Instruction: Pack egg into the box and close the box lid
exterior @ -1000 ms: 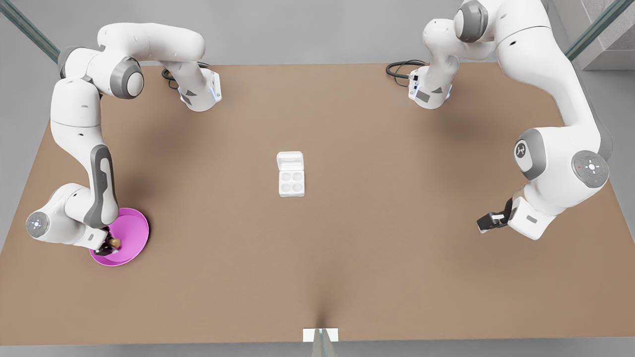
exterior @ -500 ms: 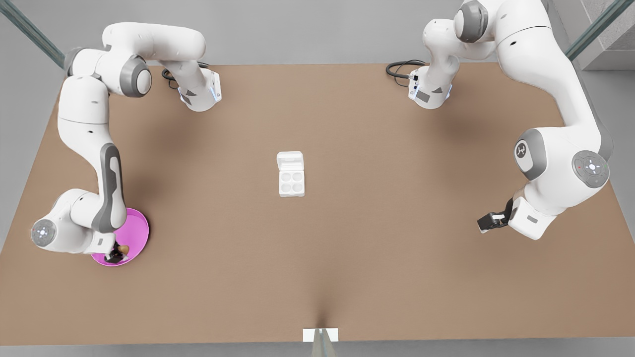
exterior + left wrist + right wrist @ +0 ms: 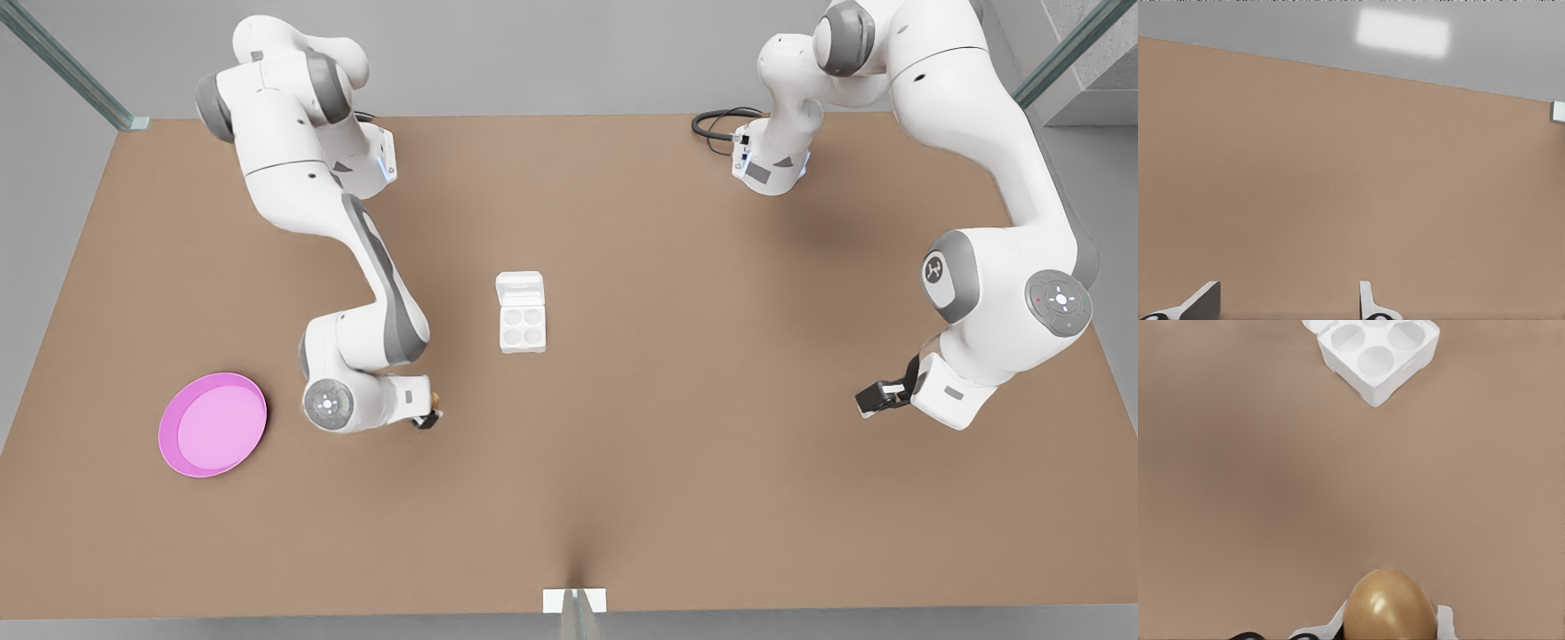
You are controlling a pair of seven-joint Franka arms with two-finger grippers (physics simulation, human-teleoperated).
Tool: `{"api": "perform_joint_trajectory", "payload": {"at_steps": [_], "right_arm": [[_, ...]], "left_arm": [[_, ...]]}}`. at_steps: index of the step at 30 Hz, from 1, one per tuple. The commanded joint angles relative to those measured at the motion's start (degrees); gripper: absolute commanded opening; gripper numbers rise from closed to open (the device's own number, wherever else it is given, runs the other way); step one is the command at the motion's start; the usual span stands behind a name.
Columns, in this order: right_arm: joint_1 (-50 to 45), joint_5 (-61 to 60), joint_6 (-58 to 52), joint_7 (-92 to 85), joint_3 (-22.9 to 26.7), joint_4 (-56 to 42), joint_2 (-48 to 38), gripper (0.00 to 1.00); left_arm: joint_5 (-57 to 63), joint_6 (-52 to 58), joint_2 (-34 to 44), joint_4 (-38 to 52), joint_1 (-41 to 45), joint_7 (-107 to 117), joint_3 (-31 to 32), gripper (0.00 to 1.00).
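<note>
The right gripper [image 3: 430, 418] hangs over the table [image 3: 676, 462] on the front view's left, jaws pinching the egg [image 3: 1389, 605], whose lower end is cut off in its wrist view. Beyond it sits the box [image 3: 522, 327], cups bare, box lid [image 3: 520, 288] laid open. The left gripper [image 3: 869, 400] waits well apart, jaws spread.

- Arm links: glossy white rounded shells with grey joint collars and a grey strip along the forearm.
- Joint end caps: grey discs carrying small white dot markings.
- Bases: white, with black cables looped behind, at the table [image 3: 622, 222] far edge.
- Tool fingers: dark, on white wrist housings.
</note>
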State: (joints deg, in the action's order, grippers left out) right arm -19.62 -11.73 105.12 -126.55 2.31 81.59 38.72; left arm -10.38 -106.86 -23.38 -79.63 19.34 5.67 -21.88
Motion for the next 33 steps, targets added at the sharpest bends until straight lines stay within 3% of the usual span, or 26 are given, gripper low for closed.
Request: {"api": "perform_joint_trajectory", "payload": {"at_steps": [1,8,12,15,20,33], "right_arm": [[-0.06,-6.02,4.57,-1.60,0.15,0.42,0.04,0.65],[-5.95,-12.70,4.31,-0.98,-3.01,0.59,0.04,0.65],[-5.16,-11.91,-5.97,-1.42,-3.37,0.68,0.04,0.65],[-4.99,-10.42,-7.73,-1.33,-3.28,1.30,0.13,0.65],[-5.78,-10.42,-7.56,-0.89,-3.36,2.17,1.44,0.65],[-10.35,-14.81,-7.82,0.78,-5.39,3.93,3.20,0.65]], "left_arm": [[0.01,-0.10,0.00,0.00,0.00,0.04,0.00,1.00],[0.10,-0.10,-0.08,0.00,0.09,-0.05,0.08,1.00],[0.18,0.08,-0.17,0.00,0.18,-0.05,0.08,1.00],[1.58,0.08,-0.70,-0.17,2.63,0.04,0.08,1.00],[5.28,0.08,-1.40,-0.53,5.36,0.13,0.08,1.00],[5.55,-0.27,-1.14,0.00,3.07,0.04,-2.20,1.00]]}}
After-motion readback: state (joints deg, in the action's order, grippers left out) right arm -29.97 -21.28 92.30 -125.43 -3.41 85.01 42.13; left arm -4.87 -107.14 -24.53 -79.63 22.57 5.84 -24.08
